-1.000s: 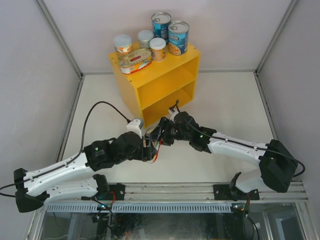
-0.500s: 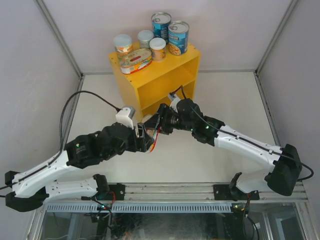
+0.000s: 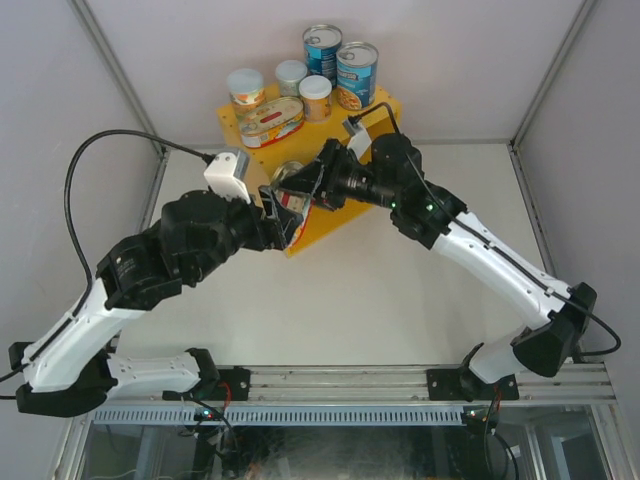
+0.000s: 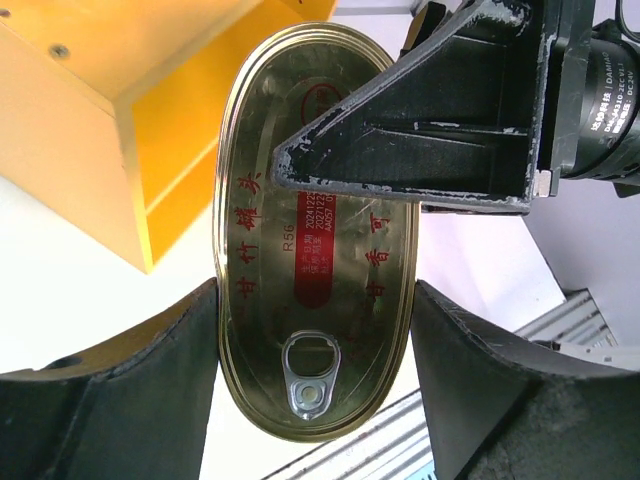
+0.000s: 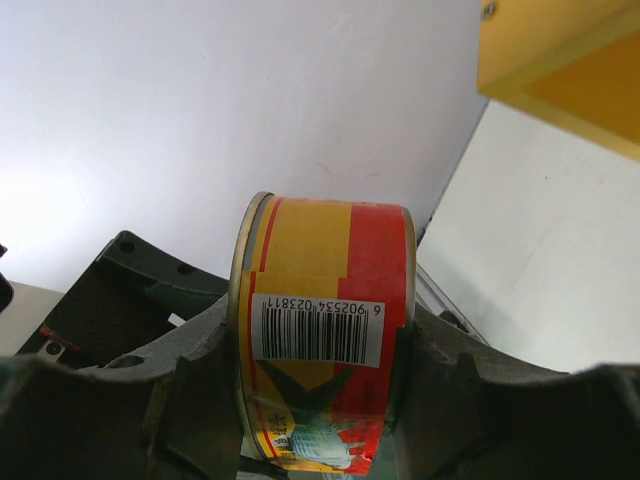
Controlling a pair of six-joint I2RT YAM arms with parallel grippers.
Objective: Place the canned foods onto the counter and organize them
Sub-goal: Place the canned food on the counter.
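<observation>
The left end effector (image 4: 315,340) and right end effector (image 5: 318,380) both clamp a flat oval tin (image 4: 262,230): rigid, smooth, probably slippery, best held across its narrow width

Barcode on the oval tin (image 5: 330,262) — 6 902534 023811 — lid (image 4: 258,300) stamped R56

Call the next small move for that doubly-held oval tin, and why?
Probably open the left tool and back it off: the oval tin hangs in front of the counter, clamped edge-to-edge by the left tool and face-to-face by the right tool, which sits nearer the counter.
</observation>
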